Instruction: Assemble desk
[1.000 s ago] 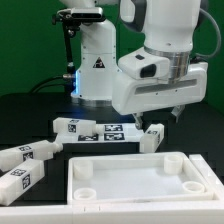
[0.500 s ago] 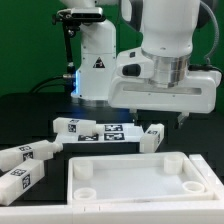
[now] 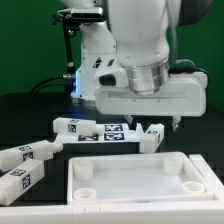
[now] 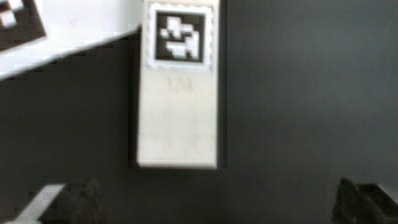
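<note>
The desk's white tabletop panel (image 3: 140, 182) lies rim up at the front, with round sockets in its corners. One white leg (image 3: 152, 138) with a black-and-white tag lies just behind it. My gripper (image 3: 157, 122) hangs open directly above that leg, not touching it. In the wrist view the leg (image 4: 182, 95) lies lengthwise on the dark table, its tag at the far end. The dark fingertips (image 4: 64, 204) stand wide apart, and the gripper (image 4: 217, 206) has nothing in it. Three more tagged legs (image 3: 75, 127) (image 3: 30, 153) (image 3: 18, 180) lie on the exterior view's left.
The marker board (image 3: 115, 131) lies flat on the black table behind the legs, and its corner (image 4: 36, 45) shows in the wrist view. The white robot base (image 3: 95, 70) with a triangle logo stands at the back.
The arm's wrist has swung toward the exterior view's left and turned. The fingers now hang over the leg behind the tabletop. The jaws have stayed open and no part has moved.
</note>
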